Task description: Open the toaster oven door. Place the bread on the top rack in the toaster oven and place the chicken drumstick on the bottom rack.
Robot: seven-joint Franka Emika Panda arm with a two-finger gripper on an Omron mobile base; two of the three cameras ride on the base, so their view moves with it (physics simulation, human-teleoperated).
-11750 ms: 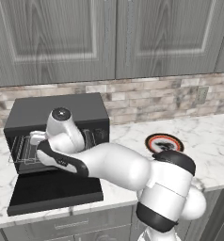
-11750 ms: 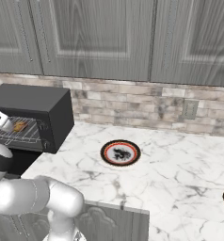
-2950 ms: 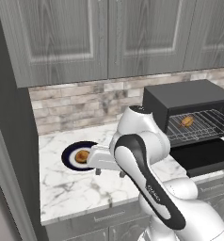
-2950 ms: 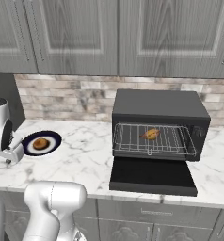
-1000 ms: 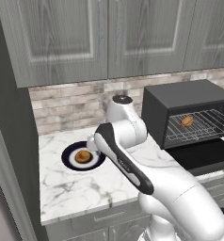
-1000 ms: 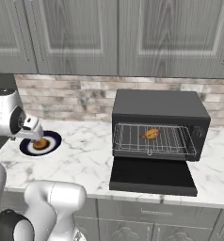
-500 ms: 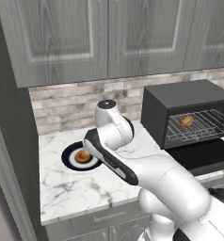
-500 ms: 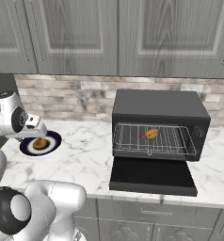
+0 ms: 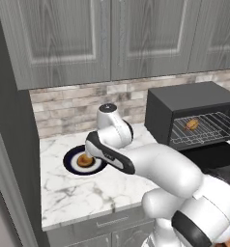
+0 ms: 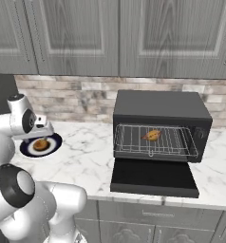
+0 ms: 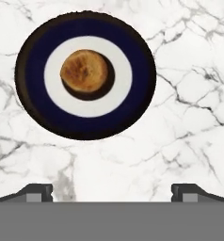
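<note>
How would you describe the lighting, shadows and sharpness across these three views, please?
Hand view: even light, the plate's dark centre shows as a crescent beside the bread, with soft, slightly blurred marble veins. Left base view: flat light without glare, the arm partly hides the plate. Right base view: the toaster oven interior is dim, yet the chicken drumstick reads clearly on the rack.

- bread (image 11: 84,71): matt, rough browned crust
- plate (image 11: 138,56): smooth, glazed-looking
- counter (image 11: 189,94): polished veined marble
- toaster oven (image 10: 160,110): matt black, wire rack (image 10: 155,139) metal
</note>
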